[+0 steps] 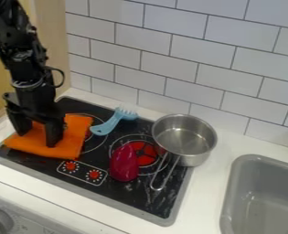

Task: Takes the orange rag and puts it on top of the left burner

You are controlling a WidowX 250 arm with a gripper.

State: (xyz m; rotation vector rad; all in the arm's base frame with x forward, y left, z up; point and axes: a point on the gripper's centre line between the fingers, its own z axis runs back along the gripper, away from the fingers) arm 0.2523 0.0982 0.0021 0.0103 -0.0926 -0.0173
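The black gripper (pixel 37 135) hangs down at the left of the stove, open, its two fingers spread apart and their tips at the orange rag. The orange rag (pixel 70 145) lies flat on the stove's left side, with part of it between and in front of the fingers. It covers the left portion of the left burner (pixel 98 145), whose right rim shows beside the cloth. Part of the rag's back edge is hidden behind the gripper.
A light blue brush (pixel 111 123) lies behind the left burner. On the right burner (pixel 147 154) rests a dark red object (pixel 124 163), beside a metal pot (pixel 184 139) with its handle toward the front. A grey sink (pixel 262 196) is at right; a tiled wall (pixel 189 55) stands behind.
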